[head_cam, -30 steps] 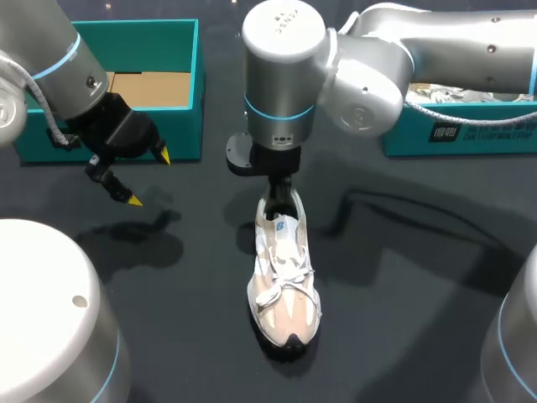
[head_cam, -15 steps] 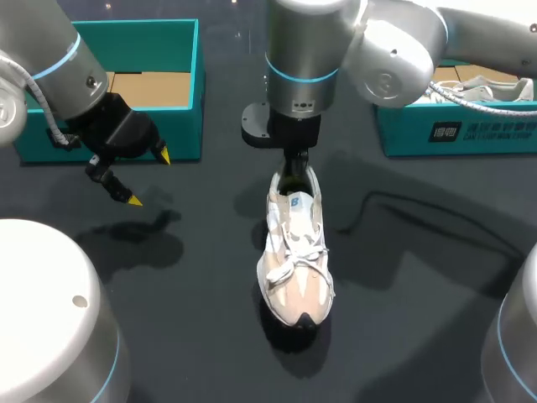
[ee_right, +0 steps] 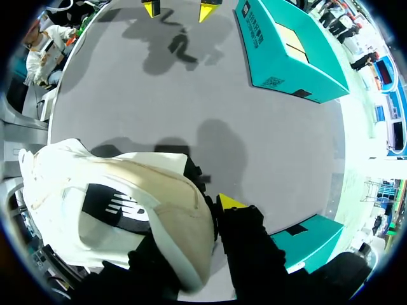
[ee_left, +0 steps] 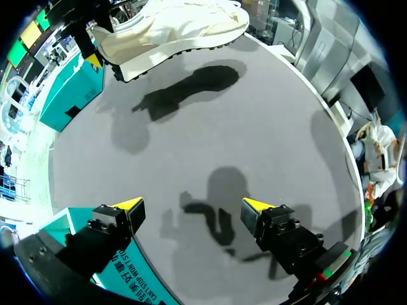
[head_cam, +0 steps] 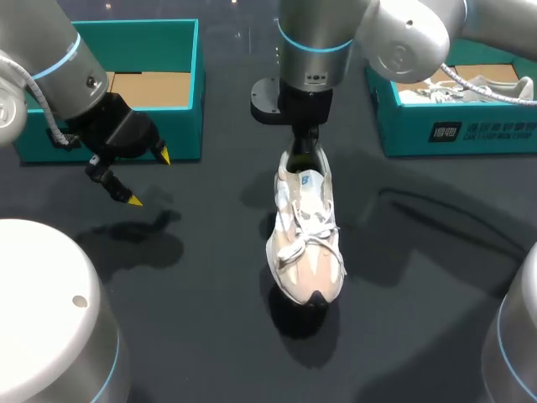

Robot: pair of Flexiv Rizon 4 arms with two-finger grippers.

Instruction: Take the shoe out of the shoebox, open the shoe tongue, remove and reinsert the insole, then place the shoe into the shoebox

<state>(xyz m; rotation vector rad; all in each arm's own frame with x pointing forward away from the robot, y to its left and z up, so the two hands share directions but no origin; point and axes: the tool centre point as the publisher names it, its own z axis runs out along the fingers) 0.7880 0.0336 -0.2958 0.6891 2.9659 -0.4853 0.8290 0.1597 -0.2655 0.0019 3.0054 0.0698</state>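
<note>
A white and beige shoe [head_cam: 306, 243] hangs roughly level above the dark table, its shadow lying apart beneath it. My right gripper [head_cam: 303, 158] is shut on the shoe's heel collar. In the right wrist view one yellow-tipped finger [ee_right: 230, 203] presses the outside of the heel [ee_right: 184, 222], while the other is hidden inside the shoe. My left gripper [head_cam: 149, 178] stands open and empty in front of the left teal shoebox [head_cam: 183, 126], well to the left of the shoe. The left wrist view shows its fingers [ee_left: 129, 204] spread over bare table, with the shoe [ee_left: 172, 28] far ahead.
A second teal shoebox [head_cam: 453, 128] at the back right holds another white shoe [head_cam: 470, 87]. The left box shows a cardboard floor. Dark tabletop lies between the two boxes and in front of the shoe.
My right arm has carried the shoe to the right and toward the back of the table. The left arm has not moved.
</note>
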